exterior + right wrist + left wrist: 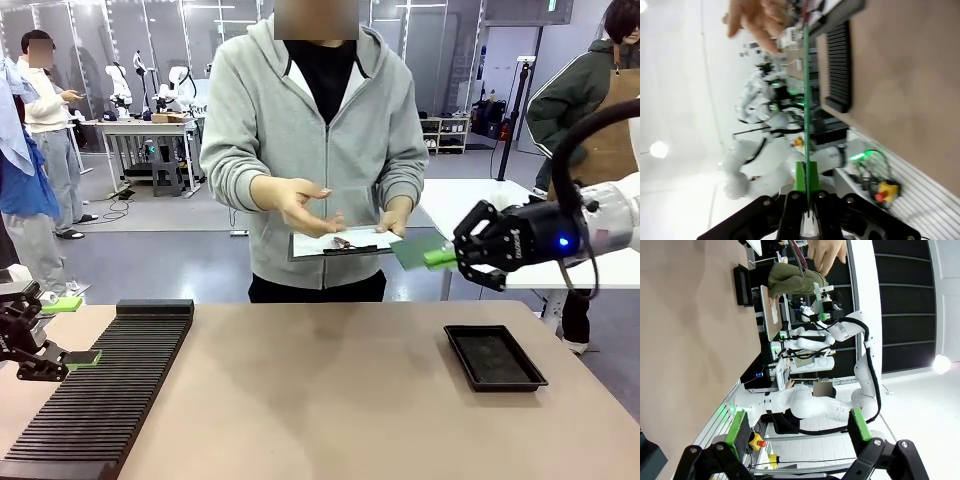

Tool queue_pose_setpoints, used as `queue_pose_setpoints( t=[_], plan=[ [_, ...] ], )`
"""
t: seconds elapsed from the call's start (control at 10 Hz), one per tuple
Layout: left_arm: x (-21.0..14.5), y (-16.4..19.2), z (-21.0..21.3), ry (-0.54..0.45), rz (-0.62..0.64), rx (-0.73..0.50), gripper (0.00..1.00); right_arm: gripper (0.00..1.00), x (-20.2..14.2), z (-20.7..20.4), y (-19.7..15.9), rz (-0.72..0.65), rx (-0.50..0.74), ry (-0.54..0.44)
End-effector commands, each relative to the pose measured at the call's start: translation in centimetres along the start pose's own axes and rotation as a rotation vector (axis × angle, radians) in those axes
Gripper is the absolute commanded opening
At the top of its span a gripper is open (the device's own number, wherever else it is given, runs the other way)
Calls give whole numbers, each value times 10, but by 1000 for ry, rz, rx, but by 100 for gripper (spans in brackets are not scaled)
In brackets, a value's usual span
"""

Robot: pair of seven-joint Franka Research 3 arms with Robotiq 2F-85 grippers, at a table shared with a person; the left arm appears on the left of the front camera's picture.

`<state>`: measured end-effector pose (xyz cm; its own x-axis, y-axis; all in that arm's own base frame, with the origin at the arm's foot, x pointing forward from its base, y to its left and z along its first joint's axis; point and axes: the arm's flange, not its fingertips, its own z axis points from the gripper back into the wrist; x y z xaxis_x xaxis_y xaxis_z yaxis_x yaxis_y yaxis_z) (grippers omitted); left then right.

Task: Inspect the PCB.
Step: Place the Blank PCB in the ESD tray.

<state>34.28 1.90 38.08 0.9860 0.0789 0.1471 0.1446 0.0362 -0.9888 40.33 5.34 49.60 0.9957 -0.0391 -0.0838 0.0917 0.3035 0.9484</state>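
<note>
The PCB (pixel 416 250), a thin green board, is held out level above the far table edge by my right gripper (pixel 441 257), which is shut on its near end. In the right wrist view the PCB (pixel 805 95) shows edge-on, running up from my right gripper (pixel 806 180) toward the person's open hand (pixel 757 22). The person's hand (pixel 305 205) hovers palm-up just left of the board, and the other hand holds a clipboard (pixel 340 243). My left gripper (pixel 62 335) hangs open over the slotted rack at the left; its green pads (pixel 737 426) stand wide apart.
A long black slotted rack (pixel 110 390) lies along the left of the table. A shallow black tray (pixel 494 357) sits at the right. The tan tabletop (pixel 320 400) between them is bare. Another person stands at the back right.
</note>
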Motion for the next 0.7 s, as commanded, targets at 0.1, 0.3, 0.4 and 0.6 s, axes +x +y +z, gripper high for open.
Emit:
queue_pose_setpoints(
  t=[0.1,0.3,0.4,0.6],
  plan=[
    [-2,1,-1,1,-13,-1,100,3,-14,26,-21,138,-171,-35],
    [-2,1,-1,1,-13,-1,100,3,-19,39,-33,152,-310,-37],
    [-2,1,-1,1,-13,-1,100,3,-17,45,-40,159,-368,-28],
    [-2,1,-1,1,-13,-1,100,3,-7,50,-51,156,-461,-76]
  ],
)
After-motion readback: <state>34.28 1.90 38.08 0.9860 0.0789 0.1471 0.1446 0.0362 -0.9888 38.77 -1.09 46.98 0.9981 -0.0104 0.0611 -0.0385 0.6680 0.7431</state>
